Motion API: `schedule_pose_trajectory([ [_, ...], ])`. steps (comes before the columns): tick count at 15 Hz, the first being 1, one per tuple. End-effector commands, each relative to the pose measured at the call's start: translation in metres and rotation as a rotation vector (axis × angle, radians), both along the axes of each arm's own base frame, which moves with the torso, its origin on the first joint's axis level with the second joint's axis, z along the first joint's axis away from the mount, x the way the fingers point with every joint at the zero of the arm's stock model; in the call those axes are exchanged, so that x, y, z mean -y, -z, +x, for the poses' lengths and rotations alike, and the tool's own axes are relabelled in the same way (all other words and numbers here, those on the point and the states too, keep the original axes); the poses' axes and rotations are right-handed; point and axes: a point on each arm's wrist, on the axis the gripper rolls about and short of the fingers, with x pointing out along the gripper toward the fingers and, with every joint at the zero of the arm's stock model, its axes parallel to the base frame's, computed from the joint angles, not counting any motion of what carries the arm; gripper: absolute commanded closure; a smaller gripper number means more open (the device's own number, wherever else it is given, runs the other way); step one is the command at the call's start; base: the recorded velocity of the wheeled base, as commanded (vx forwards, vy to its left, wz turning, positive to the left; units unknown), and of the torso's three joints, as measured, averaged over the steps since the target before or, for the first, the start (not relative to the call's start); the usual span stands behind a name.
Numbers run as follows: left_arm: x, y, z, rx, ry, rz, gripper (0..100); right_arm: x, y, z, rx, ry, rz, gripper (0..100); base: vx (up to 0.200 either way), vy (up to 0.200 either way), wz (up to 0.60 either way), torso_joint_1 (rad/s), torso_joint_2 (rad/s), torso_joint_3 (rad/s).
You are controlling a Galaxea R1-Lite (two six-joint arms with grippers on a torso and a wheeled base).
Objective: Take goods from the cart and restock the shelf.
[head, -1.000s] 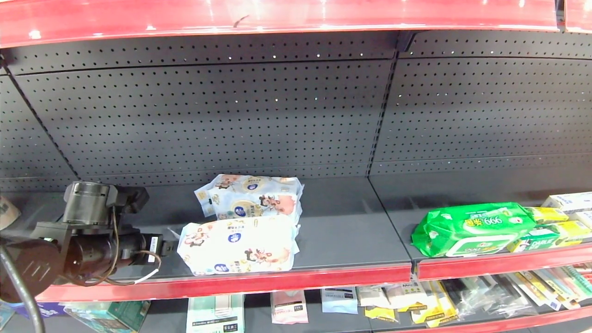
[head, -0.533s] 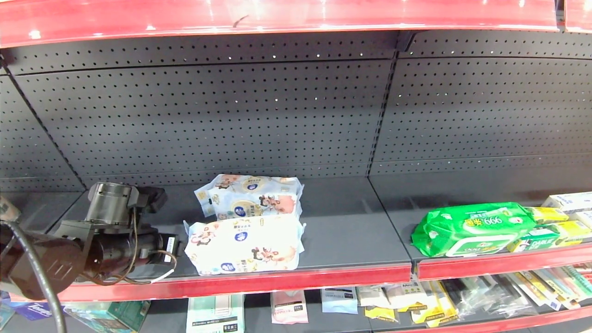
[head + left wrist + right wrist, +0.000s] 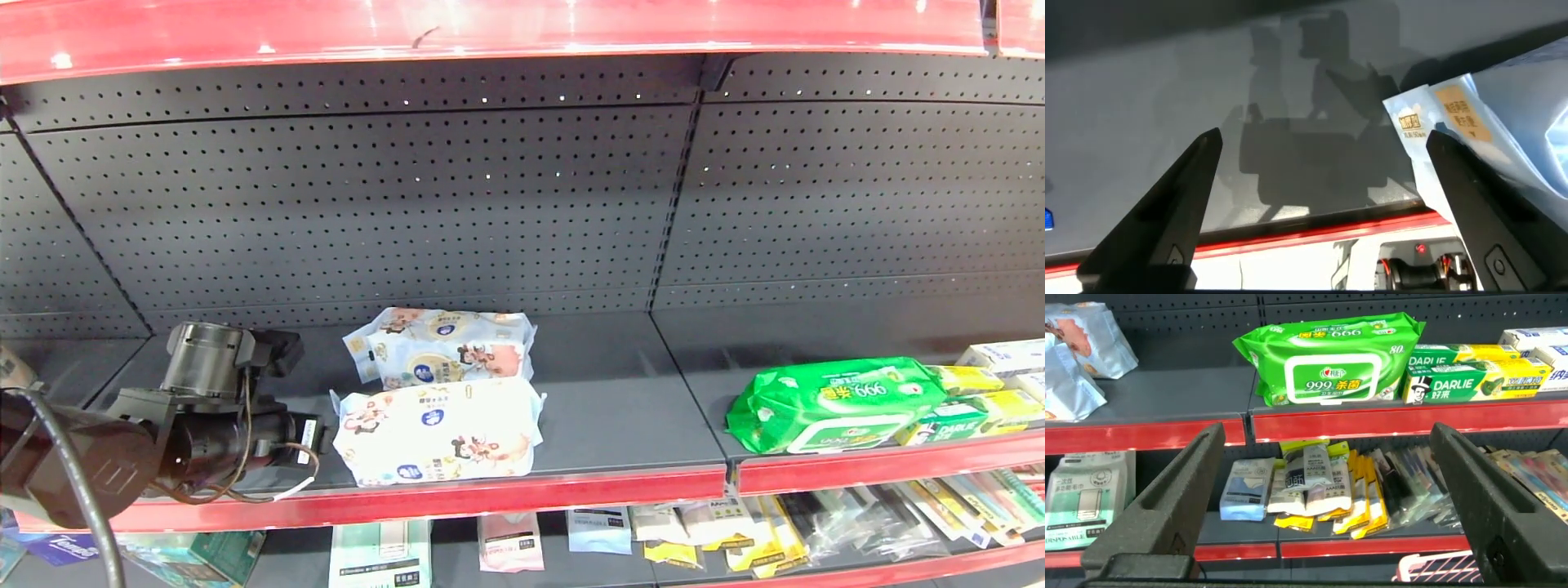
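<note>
I judge placing step: white cartoon-print wipes pack [image 3: 441, 429] on grey metal shelf [image 3: 620, 392], left gripper [image 3: 1324, 137] wide open at its end, right gripper [image 3: 1328, 429] too, both empty. Next: back left out cleanly.

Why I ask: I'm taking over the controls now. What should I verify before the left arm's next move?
1. The left gripper is open and empty: ok.
2. The front white pack lies flat on the shelf, behind its red lip: ok.
3. The pack's corner is free of the left gripper: cannot tell; it sits right beside one finger.
4. Bare shelf lies between the front white pack and the green pack: ok.
5. The right gripper is open and empty: ok.
</note>
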Motion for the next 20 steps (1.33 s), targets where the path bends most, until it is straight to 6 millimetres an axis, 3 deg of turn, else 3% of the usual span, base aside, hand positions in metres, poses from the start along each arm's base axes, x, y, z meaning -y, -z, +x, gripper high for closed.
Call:
schedule_pose_trajectory([
  [1, 0.001, -0.001, -0.001, 0.003, 0.006, 0.0, 0, 0.0, 0.0, 0.0, -0.001, -0.001, 0.0, 0, 0.0, 0.0, 0.0, 0.0, 0.0, 0.0],
  [8, 0.004, -0.003, -0.002, 0.011, 0.013, 0.0, 0, 0.0, 0.0, 0.0, -0.001, -0.001, 0.0, 0, 0.0, 0.0, 0.0, 0.0, 0.0, 0.0],
  [11, -0.01, -0.025, -0.02, 0.088, -0.018, -0.006, 0, 0.0, 0.0, 0.0, -0.001, -0.001, 0.0, 0, 0.0, 0.0, 0.0, 0.0, 0.0, 0.0],
  [13, -0.024, -0.053, -0.058, 0.201, -0.039, -0.01, 0, 0.0, 0.0, 0.0, -0.001, -0.001, 0.0, 0, 0.0, 0.0, 0.0, 0.0, 0.0, 0.0],
  [16, -0.042, -0.091, -0.16, 0.417, -0.034, -0.048, 0, 0.0, 0.0, 0.0, -0.001, -0.001, 0.0, 0, 0.0, 0.0, 0.0, 0.0, 0.0, 0.0],
  [17, -0.045, -0.096, -0.2, 0.493, 0.004, -0.037, 0, 0.0, 0.0, 0.0, -0.001, -0.001, 0.0, 0, 0.0, 0.0, 0.0, 0.0, 0.0, 0.0],
  [18, -0.046, -0.095, -0.226, 0.544, 0.029, -0.028, 0, 0.0, 0.0, 0.0, -0.001, -0.002, 0.0, 0, 0.0, 0.0, 0.0, 0.0, 0.0, 0.0],
  [20, -0.048, -0.075, -0.277, 0.606, 0.041, -0.001, 0, 0.0, 0.0, 0.0, -0.001, -0.001, 0.0, 0, 0.0, 0.0, 0.0, 0.0, 0.0, 0.0],
])
